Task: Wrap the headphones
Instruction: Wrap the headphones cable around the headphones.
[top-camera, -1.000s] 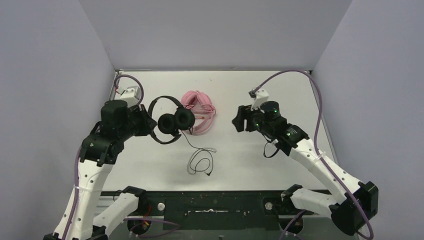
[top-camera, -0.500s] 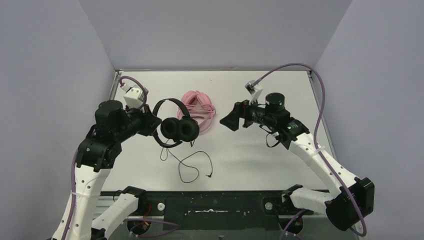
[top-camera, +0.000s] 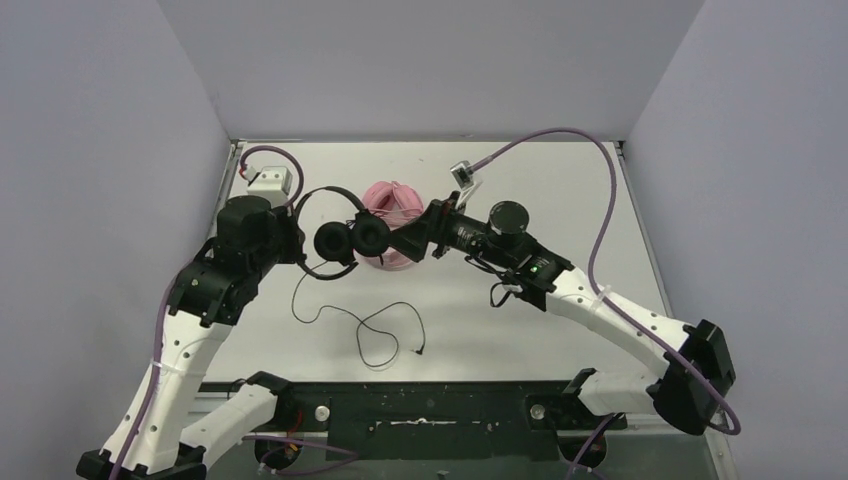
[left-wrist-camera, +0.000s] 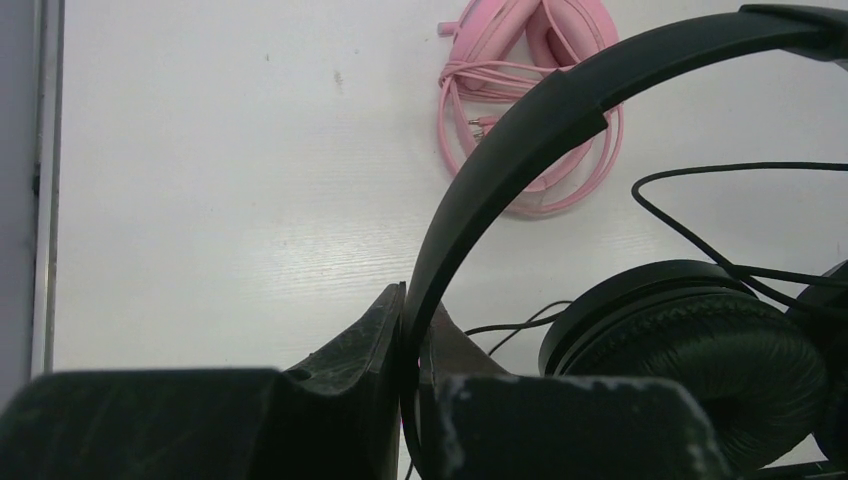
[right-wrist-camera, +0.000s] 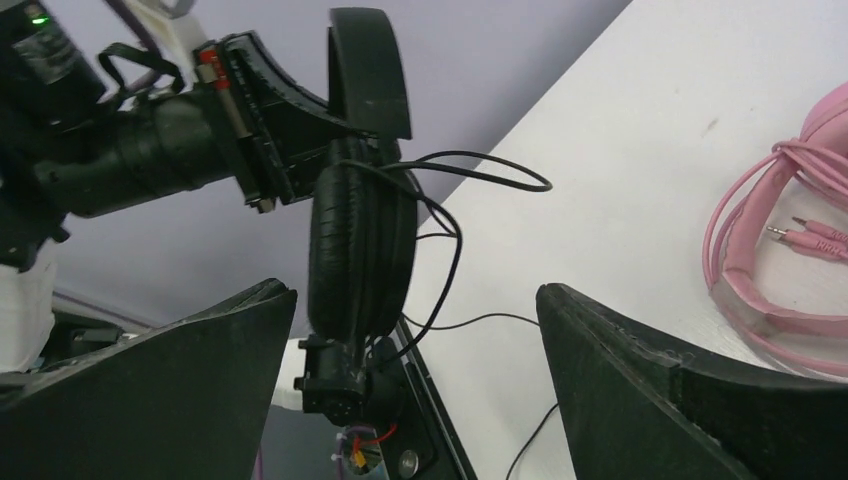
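Headphones: two sets over the white surface (top-camera: 540, 180).

Left side: the left gripper (top-camera: 292, 246) has its fingers (left-wrist-camera: 370, 345) closed narrow on the headband (left-wrist-camera: 520, 130) of the black pair (top-camera: 350, 240), pinching it near the middle of the arc. The two ear cups hang together just right of the fingers. The right wrist view shows them edge-on and apparently raised off the surface.

The thin black cable (top-camera: 385, 325) trails from the cups down to the surface. It lies in loose loops toward the near edge, with the plug end free.

Centre: the pink pair (top-camera: 385, 195) lies flat behind the black cups, with its pink cable (left-wrist-camera: 520, 195) coiled around it.

Right side: the right gripper (top-camera: 420, 238) has its fingers spread wide and holds nothing. It points at the black cups from just beside them and sits over the near part of the pink pair.

Handling judgement:
- **Black pair:** it looks light.
- **Headband:** stiff but springy, and a sound place for the pinch.
- **Cups:** soft-padded and likely to swivel, so a poor hold.
- **Cable:** limp, thin and slippery, and likely to snag or slide off if pulled hard. It is best taken close to the cups, then laid turn by turn around the headband or cups.
- **Weak spot:** strain at the cable root.
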